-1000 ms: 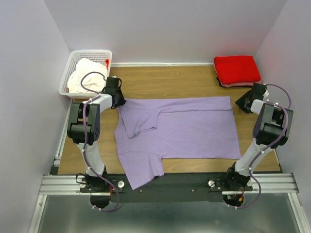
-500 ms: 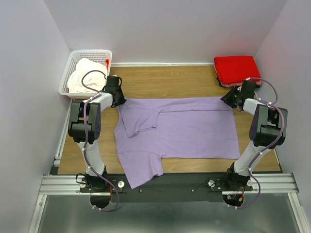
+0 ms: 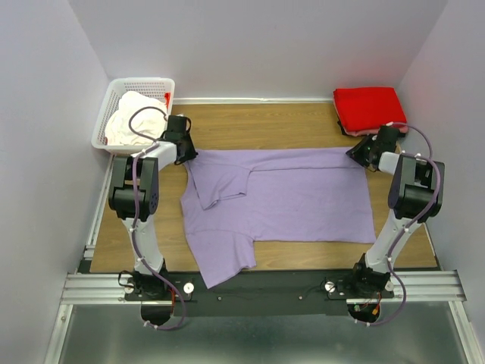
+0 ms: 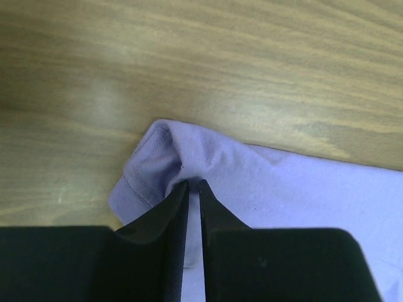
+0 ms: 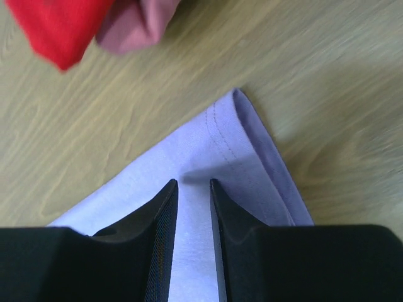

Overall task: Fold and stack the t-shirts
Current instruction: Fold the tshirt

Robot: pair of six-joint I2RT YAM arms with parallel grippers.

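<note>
The lavender t-shirt (image 3: 303,201) lies spread on the wooden table, its far-left sleeve folded in. My left gripper (image 3: 182,149) is at its far-left corner, shut on a puckered fold of the lavender cloth (image 4: 189,157). My right gripper (image 3: 363,152) is at the far-right corner, its jaws a narrow gap apart over flat cloth near the hem (image 5: 252,145). The folded red t-shirt (image 3: 370,108) lies at the far right; its corner shows in the right wrist view (image 5: 56,25). The cream-white t-shirt (image 3: 132,117) is bunched in the basket.
The white lattice basket (image 3: 140,81) stands at the far left corner. A pinkish cloth (image 5: 129,28) lies under the red shirt. Grey walls close in the table on three sides. A black rail (image 3: 265,284) runs along the near edge.
My right gripper moved left from beside the shirt onto its far-right corner. The shirt's left side and far edge shifted a little away from me with the left gripper.
</note>
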